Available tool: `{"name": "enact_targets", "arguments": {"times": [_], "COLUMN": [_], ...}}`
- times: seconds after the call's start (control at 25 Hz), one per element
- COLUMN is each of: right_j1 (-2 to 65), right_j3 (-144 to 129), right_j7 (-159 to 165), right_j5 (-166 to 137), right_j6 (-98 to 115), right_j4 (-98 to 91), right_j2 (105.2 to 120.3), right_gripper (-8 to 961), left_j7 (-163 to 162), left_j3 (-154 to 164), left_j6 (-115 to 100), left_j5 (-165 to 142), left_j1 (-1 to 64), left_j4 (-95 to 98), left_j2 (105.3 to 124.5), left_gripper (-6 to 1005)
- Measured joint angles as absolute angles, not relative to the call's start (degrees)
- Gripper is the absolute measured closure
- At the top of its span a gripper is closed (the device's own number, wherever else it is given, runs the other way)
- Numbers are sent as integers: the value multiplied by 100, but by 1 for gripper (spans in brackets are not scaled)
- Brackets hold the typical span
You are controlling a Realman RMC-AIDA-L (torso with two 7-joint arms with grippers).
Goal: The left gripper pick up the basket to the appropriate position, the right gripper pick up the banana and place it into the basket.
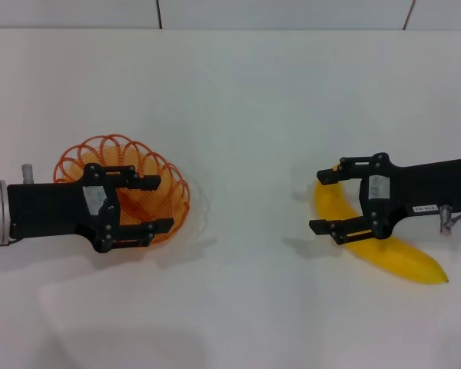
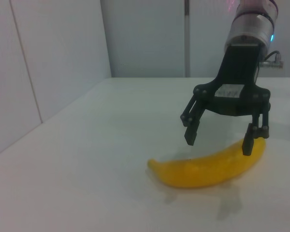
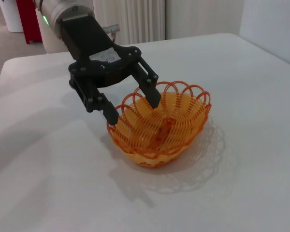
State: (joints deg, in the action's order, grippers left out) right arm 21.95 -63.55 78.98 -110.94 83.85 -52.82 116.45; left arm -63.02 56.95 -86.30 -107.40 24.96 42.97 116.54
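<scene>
Left gripper (image 1: pixel 154 205), black two-fingered claw on a black arm with a silver-grey cuff, sits over the shallow oval basket of orange looped wire (image 1: pixel 123 184) on the white table (image 1: pixel 246 115). Jaws spread wide. In the right wrist view both fingers hang over the basket (image 3: pixel 159 123); contact with the wire is hard to call from here. Nothing clamped. Basket rests on the table, robot's left side.

Right gripper (image 1: pixel 323 201), black claw with white label stickers and a silver-white wrist, is over the large smooth bright yellow banana (image 1: pixel 384 250), also wide open, holding nothing. Left wrist view: one fingertip down by the banana (image 2: pixel 208 166) near one end, the other clear above it. Banana lies flat on the table, robot's right side, well apart from the basket.
</scene>
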Motion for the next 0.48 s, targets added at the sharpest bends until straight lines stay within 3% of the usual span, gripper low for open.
{"name": "enact_targets", "arguments": {"times": [0.48], "right_j1": [2223], "right_j3": [-6338], "right_j7": [7916], "right_j5": [-11082], "right_j6": [8392], "right_j4": [-5282], "right_j2": [11650], "right_gripper": [119], "left_j7": [-6367], "left_j3": [5630], "left_j6": [-8628], "left_j5": [-10571], "left_j1": [2481], "left_j4": [4297], "left_j2": [11660], "left_gripper": [331]}}
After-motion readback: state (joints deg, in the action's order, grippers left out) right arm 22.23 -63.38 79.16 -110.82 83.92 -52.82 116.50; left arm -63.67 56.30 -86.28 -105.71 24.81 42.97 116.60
